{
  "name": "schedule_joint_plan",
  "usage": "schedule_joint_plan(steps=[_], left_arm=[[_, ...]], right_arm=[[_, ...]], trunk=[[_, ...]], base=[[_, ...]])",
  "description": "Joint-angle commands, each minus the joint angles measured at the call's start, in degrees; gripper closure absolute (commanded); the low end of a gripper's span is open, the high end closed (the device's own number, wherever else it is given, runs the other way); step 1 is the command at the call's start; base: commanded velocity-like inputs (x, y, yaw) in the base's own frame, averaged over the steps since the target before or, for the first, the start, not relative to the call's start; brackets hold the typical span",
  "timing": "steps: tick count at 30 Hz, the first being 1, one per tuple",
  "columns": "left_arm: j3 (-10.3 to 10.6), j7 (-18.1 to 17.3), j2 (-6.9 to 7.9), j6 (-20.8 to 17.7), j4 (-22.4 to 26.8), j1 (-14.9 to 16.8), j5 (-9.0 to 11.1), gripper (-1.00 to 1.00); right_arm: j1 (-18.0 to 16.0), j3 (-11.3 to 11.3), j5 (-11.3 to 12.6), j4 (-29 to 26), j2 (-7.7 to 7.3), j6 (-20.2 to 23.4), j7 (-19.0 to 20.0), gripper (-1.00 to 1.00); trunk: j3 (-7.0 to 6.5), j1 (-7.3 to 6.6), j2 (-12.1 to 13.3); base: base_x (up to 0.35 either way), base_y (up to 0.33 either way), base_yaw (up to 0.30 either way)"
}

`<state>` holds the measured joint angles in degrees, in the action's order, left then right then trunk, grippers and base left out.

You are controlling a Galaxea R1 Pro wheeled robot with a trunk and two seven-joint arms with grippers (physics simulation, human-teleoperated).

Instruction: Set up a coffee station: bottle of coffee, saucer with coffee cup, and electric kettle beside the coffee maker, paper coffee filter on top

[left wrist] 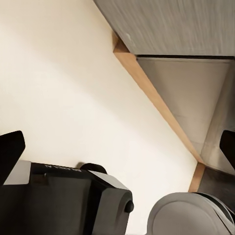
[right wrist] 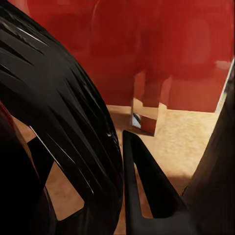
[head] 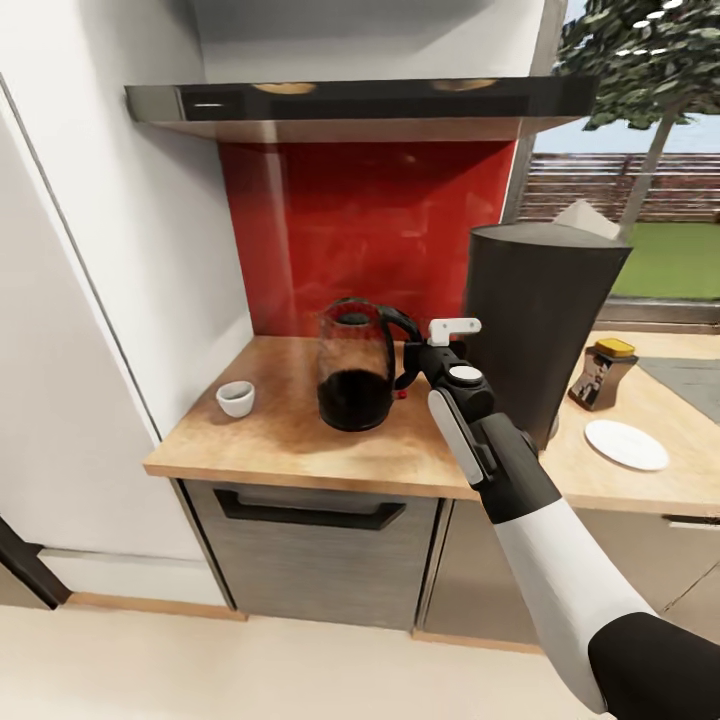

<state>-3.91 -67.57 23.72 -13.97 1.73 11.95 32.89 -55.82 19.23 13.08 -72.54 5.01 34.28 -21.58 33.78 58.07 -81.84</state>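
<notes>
The electric kettle (head: pixel 354 372), clear glass with black base and lid, stands on the countertop (head: pixel 300 440) in front of the red backsplash. My right gripper (head: pixel 412 368) is at its looped handle (right wrist: pixel 73 122), which runs between the fingers (right wrist: pixel 147 191); the jaws look shut on it. The tall dark coffee maker (head: pixel 540 320) stands just right of my wrist, with the white paper coffee filter (head: pixel 585 218) on top. The coffee cup (head: pixel 235 398) sits left of the kettle. The bottle of coffee (head: pixel 603 372) and saucer (head: pixel 626 444) lie right of the coffee maker. My left gripper (left wrist: pixel 117 147) hangs open over the floor.
A black range hood (head: pixel 350 105) overhangs the counter. A white tall cabinet wall (head: pixel 110 300) borders the countertop's left end. Dark grey cabinet fronts (head: pixel 310 560) sit below. The robot's own base (left wrist: pixel 73 200) shows under the left gripper.
</notes>
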Motion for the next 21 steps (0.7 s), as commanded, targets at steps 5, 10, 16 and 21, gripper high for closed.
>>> schedule_joint_plan(steps=[5, 10, 16, 21], left_arm=[[-0.36, -0.20, 0.01, -0.55, 0.02, 0.00, -0.19, -1.00], [-0.35, -0.19, 0.01, -0.56, 0.02, 0.00, -0.19, -1.00], [-0.35, -0.19, 0.01, -0.54, 0.02, 0.00, -0.19, -1.00], [-0.35, -0.19, 0.01, -0.54, 0.02, 0.00, -0.19, -1.00]], right_arm=[[-0.07, 0.06, 0.45, -0.05, 0.00, 0.10, -0.57, 1.00], [-0.07, 0.07, 0.45, -0.18, 0.00, 0.09, -0.57, 1.00], [-0.03, -0.04, 0.40, -0.39, 0.00, 0.08, -1.04, 1.00], [0.01, 0.00, 0.53, -0.42, 0.02, 0.08, -5.25, 1.00]], trunk=[[0.05, 0.00, -0.03], [0.05, 0.00, -0.03], [0.05, 0.00, -0.03], [0.05, 0.00, -0.03]], base=[[-0.039, 0.037, -0.079], [-0.160, 0.193, -0.012], [-0.096, 0.140, -0.001], [-0.010, 0.014, 0.000]])
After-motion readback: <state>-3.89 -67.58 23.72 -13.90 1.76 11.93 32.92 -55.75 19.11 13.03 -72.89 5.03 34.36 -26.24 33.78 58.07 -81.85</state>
